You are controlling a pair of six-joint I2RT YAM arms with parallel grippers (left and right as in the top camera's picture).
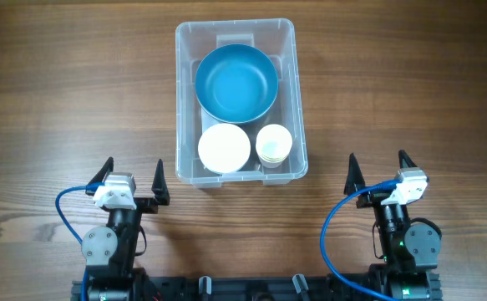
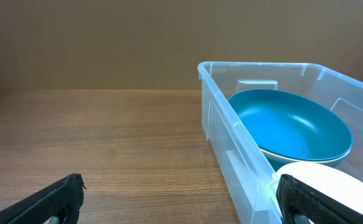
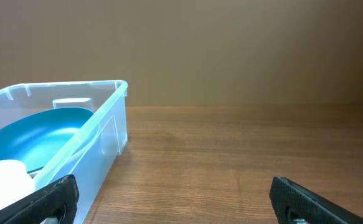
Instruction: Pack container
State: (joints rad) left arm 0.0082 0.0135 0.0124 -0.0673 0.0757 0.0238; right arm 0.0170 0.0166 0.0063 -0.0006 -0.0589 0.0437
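The clear plastic container (image 1: pixel 184 100) stands at the middle back of the wooden table. Inside it lie a blue bowl (image 1: pixel 235 81) at the far end, a white bowl (image 1: pixel 224 148) at the near left and a white cup (image 1: pixel 274 144) at the near right. My left gripper (image 1: pixel 134 173) rests open near the front left, apart from the container (image 2: pixel 221 130), with nothing between its fingers. My right gripper (image 1: pixel 378 165) stands open at the front right, also holding nothing. The blue bowl (image 2: pixel 290 124) and the white bowl (image 2: pixel 349 186) show in the left wrist view; the container (image 3: pixel 103 134) shows at the left of the right wrist view.
Bare wooden tabletop (image 1: pixel 59 100) surrounds the container on all sides. Blue cables (image 1: pixel 331 226) loop beside both arm bases at the front edge. A brown wall (image 3: pixel 231 50) rises behind the table.
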